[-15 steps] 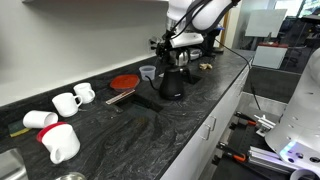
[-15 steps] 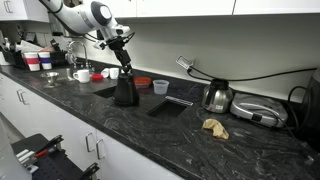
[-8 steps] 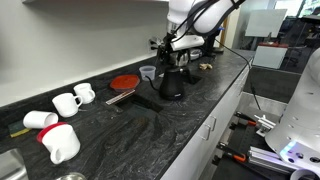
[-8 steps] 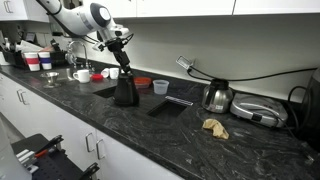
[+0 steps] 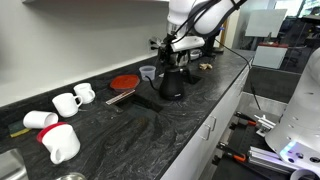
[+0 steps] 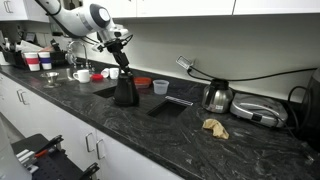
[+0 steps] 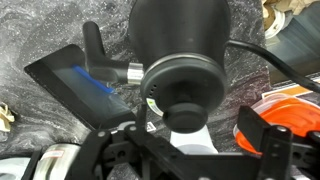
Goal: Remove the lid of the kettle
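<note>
The black cone-shaped kettle stands on the dark counter and shows in both exterior views. In the wrist view its body fills the top, with the round dark lid on it close to the camera. My gripper hangs just above the kettle top in both exterior views. It is open, and one dark finger stands to the right of the lid knob, apart from it. The fingers hold nothing.
A flat red disc and a small grey-blue cup sit behind the kettle. White mugs lie further along. A steel kettle, a cloth and a black mat are on the counter.
My gripper shifted slightly over the kettle top between one second and half a second ago. Since then nothing has visibly moved.
</note>
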`<state>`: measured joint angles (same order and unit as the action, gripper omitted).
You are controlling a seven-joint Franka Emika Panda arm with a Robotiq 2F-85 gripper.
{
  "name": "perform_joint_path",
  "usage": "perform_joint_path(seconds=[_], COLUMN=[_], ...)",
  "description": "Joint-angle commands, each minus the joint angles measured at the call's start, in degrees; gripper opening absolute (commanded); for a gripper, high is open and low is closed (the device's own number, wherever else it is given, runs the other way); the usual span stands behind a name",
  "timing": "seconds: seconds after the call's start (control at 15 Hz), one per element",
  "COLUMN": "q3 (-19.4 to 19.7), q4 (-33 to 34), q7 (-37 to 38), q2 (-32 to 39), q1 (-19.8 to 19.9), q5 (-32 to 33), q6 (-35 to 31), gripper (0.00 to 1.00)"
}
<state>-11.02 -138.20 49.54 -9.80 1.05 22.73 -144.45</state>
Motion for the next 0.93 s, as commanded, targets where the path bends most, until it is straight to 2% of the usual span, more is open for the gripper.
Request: perform_joint_path(seconds=[0.0, 0.4, 0.87], q3=[0.3, 0.5, 0.8], q4=[0.0, -0.3, -0.3], q7=[2.0, 3.3, 5.2], q2=[-0.1, -0.2, -0.4], q1=[-0.1, -0.1, 0.3], q5=[0.8, 0.8, 1.2], q6=[0.2, 0.3, 0.3], gripper=[0.61, 0.19, 0.17])
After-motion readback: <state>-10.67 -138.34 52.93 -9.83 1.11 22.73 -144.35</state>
